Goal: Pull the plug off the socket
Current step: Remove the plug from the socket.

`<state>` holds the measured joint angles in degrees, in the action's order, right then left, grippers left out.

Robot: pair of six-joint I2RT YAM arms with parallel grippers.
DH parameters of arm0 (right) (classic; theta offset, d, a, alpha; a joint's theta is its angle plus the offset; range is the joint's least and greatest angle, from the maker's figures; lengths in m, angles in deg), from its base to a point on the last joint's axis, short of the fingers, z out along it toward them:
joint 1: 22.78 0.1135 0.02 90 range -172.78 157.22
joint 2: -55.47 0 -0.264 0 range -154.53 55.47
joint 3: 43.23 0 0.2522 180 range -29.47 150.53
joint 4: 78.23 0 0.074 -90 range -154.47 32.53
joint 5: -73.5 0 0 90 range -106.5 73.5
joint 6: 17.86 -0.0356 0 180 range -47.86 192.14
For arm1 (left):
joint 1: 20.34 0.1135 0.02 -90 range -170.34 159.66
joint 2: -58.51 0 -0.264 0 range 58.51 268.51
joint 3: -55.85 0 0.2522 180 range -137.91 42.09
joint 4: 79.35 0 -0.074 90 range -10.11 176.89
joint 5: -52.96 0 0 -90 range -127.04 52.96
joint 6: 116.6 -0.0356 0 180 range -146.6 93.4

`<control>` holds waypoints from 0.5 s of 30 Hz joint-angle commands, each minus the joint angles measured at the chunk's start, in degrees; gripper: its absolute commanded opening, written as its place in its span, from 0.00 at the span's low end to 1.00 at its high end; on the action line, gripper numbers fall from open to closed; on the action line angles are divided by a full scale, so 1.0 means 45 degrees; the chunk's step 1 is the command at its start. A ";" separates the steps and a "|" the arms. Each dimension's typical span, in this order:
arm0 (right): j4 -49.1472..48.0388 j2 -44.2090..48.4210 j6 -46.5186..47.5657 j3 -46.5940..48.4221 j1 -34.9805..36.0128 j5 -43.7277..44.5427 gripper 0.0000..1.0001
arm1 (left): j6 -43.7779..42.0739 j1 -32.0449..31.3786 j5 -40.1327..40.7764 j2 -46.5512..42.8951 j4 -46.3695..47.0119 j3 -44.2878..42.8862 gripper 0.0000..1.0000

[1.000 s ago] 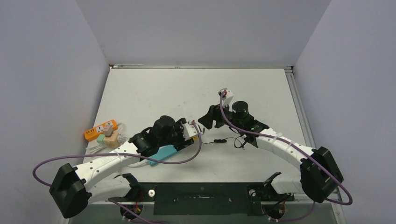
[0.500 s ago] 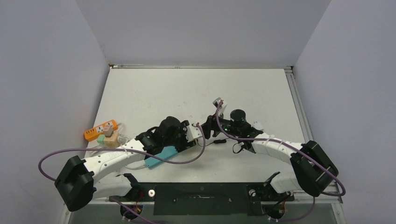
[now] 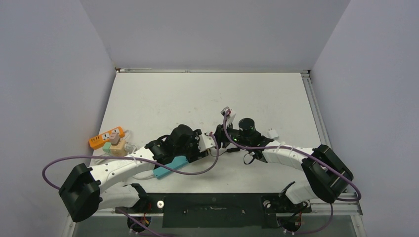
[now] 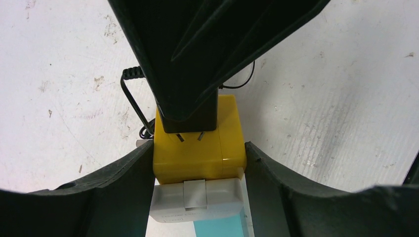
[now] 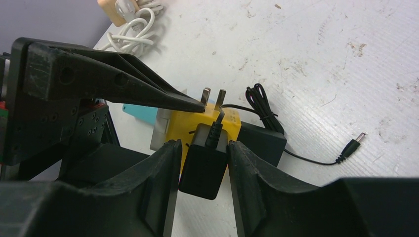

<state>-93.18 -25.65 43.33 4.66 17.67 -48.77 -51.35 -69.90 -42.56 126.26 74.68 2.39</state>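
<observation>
Since 1 second ago my right gripper point(image 5: 201, 163) has come the last short way to meet my left gripper point(image 4: 197, 170), and its 2 fingers have drawn in until they press both flanks of the black plug point(image 5: 205, 160). That plug sits in the yellow socket block point(image 4: 197, 143), its prongs hidden, while my left fingers point(image 4: 118, 182) clamp the block's 2 sides about half open. So the gripping step looks done; next I judge a straight pull away from the block, left hand bracing. Open table lies behind my right wrist; the black cord point(image 5: 262, 106) trails beside the block and could drag, and my arms crowd closely.
</observation>
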 commanded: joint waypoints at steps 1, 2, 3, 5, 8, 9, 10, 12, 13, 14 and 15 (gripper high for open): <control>-0.0744 0.0001 0.0179 0.0222 0.0133 0.0186 0.38 | -0.0222 -0.0061 0.0359 -0.0108 0.0467 -0.0864 0.00; -0.0692 -0.0005 0.0202 0.0230 0.0133 0.0200 0.33 | -0.0239 -0.0062 0.0393 -0.0108 0.0467 -0.0838 0.00; -0.0661 -0.0025 0.0221 0.0258 0.0138 0.0214 0.28 | -0.0258 -0.0061 0.0446 -0.0134 0.0467 -0.0844 0.00; -0.0625 -0.0023 0.0215 0.0249 0.0125 0.0231 0.20 | -0.0280 -0.0075 0.0581 -0.0204 0.0481 -0.0808 0.00; -0.0671 -0.0051 0.0077 0.0216 0.0005 0.0253 0.13 | -0.0283 -0.0064 0.0568 -0.0324 0.0642 -0.0677 0.00; -0.0691 -0.0087 -0.0014 0.0183 -0.0078 0.0212 0.12 | -0.0281 -0.0061 0.0531 -0.0345 0.0678 -0.0653 0.00; -0.0770 -0.0111 -0.0084 0.0171 -0.0155 0.0130 0.10 | -0.0290 -0.0066 0.0524 -0.0337 0.0713 -0.0640 0.00; -0.0908 -0.0157 -0.0253 0.0123 -0.0325 -0.0036 0.08 | -0.0286 -0.0064 0.0523 -0.0279 0.0682 -0.0668 0.00; -0.0935 -0.0201 -0.0317 0.0110 -0.0393 -0.0094 0.08 | -0.0267 -0.0061 0.0506 -0.0241 0.0684 -0.0669 0.00; -0.0943 -0.0228 -0.0388 0.0121 -0.0480 -0.0128 0.07 | -0.0252 -0.0061 0.0471 -0.0213 0.0682 -0.0679 0.00; -0.0961 -0.0278 -0.0443 0.0117 -0.0549 -0.0189 0.06 | -0.0243 -0.0071 0.0442 -0.0197 0.0684 -0.0670 0.00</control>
<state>-93.16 -25.74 42.23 4.66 16.79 -47.96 -51.79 -70.14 -41.20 126.26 74.72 2.39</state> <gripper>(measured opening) 0.336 0.562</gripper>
